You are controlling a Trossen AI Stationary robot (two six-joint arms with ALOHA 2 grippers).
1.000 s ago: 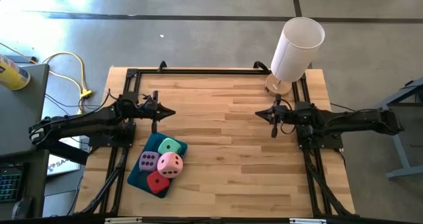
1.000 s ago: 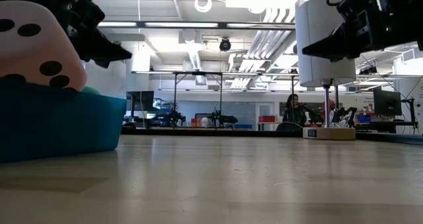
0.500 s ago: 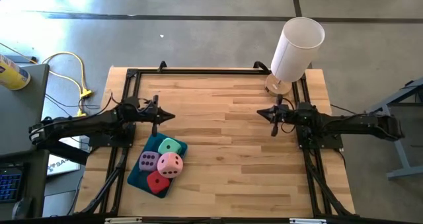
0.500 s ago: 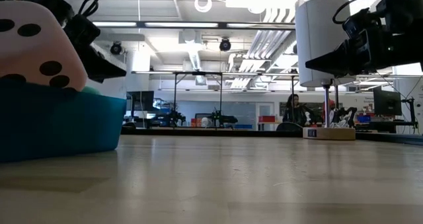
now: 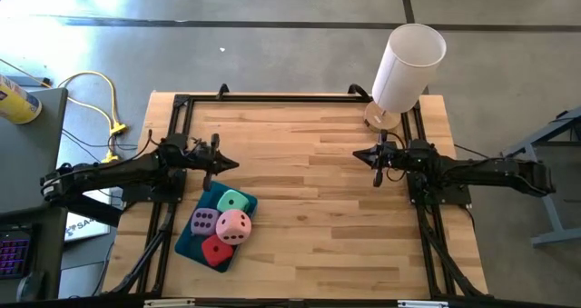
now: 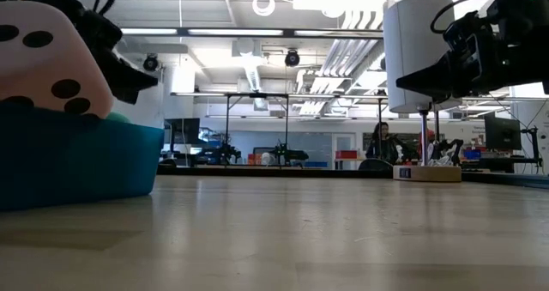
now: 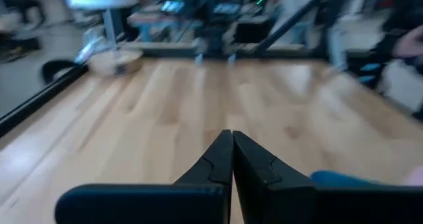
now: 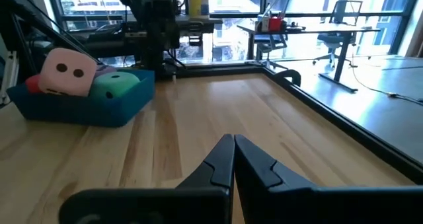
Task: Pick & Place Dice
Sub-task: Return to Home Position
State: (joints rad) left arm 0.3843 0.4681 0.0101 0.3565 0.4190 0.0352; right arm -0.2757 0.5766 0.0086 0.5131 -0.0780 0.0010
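Observation:
Four dice lie together in a teal tray (image 5: 186,240) at the table's near left: mint green (image 5: 235,202), lilac (image 5: 203,222), pale pink (image 5: 233,226) and red (image 5: 216,250). In the right wrist view the pink die (image 8: 66,72) stands higher than the green die (image 8: 114,84) and the red die (image 8: 32,84). My left gripper (image 5: 238,163) (image 7: 232,133) is shut and empty, hovering just beyond the tray's far edge. My right gripper (image 5: 354,155) (image 8: 233,137) is shut and empty, hovering over the table's right half and pointing toward the table's left edge.
A tall white cylinder (image 5: 408,67) stands on a round wooden base at the table's far right corner, close behind my right arm. Black rails (image 5: 182,108) run along the table's left, far and right edges. Bare wood (image 5: 309,208) lies between the two grippers.
My left gripper has moved a little down and toward the table's near edge, closer to the tray. My right gripper has sunk slightly and then kept still. Both have stayed shut. The dice and the tray have not moved.

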